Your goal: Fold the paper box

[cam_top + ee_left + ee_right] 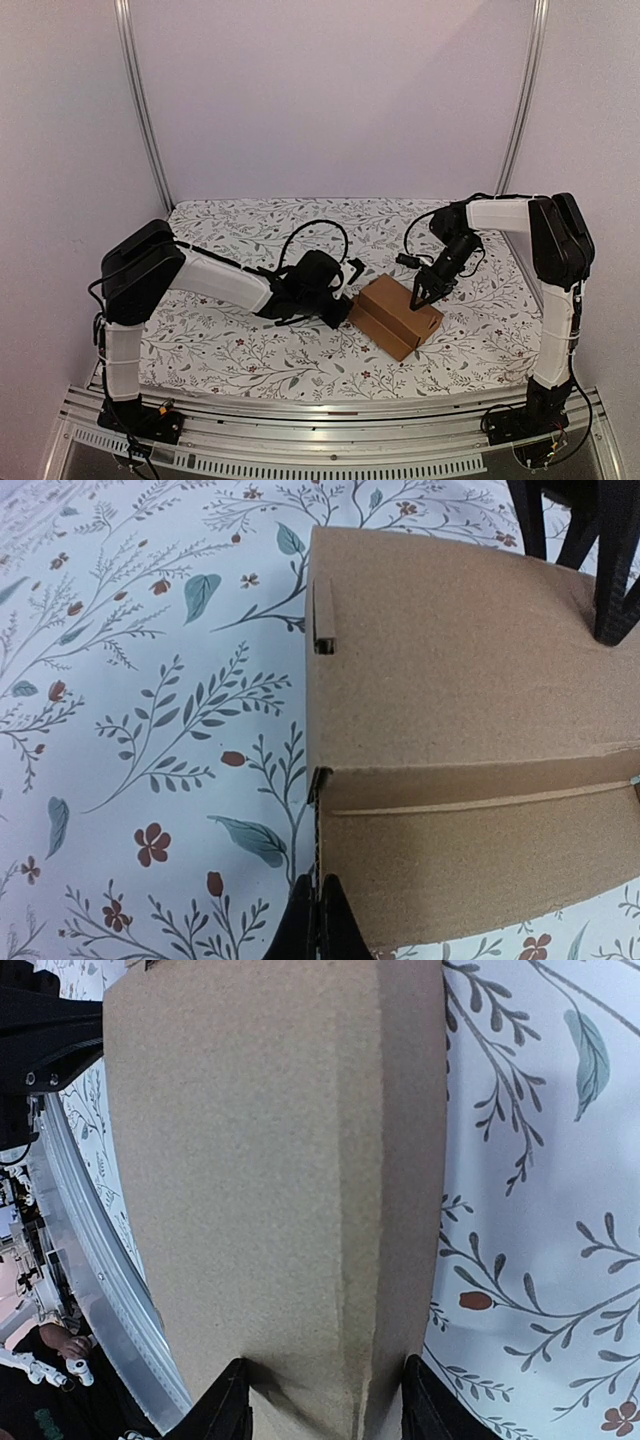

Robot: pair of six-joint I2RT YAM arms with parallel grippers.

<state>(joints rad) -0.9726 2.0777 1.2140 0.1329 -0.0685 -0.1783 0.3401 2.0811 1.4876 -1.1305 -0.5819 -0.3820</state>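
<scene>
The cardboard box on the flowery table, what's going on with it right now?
Two robot arms are working on the paper box, which already looks folded into its oblong shape and sits on the floral-covered table. The right gripper is open, its fingers spread and straddling an outer edge of the box. The left gripper is closed at the box's end edge, apparently pinching the end wall. Whether every tab is tucked in, I cannot tell.
</scene>
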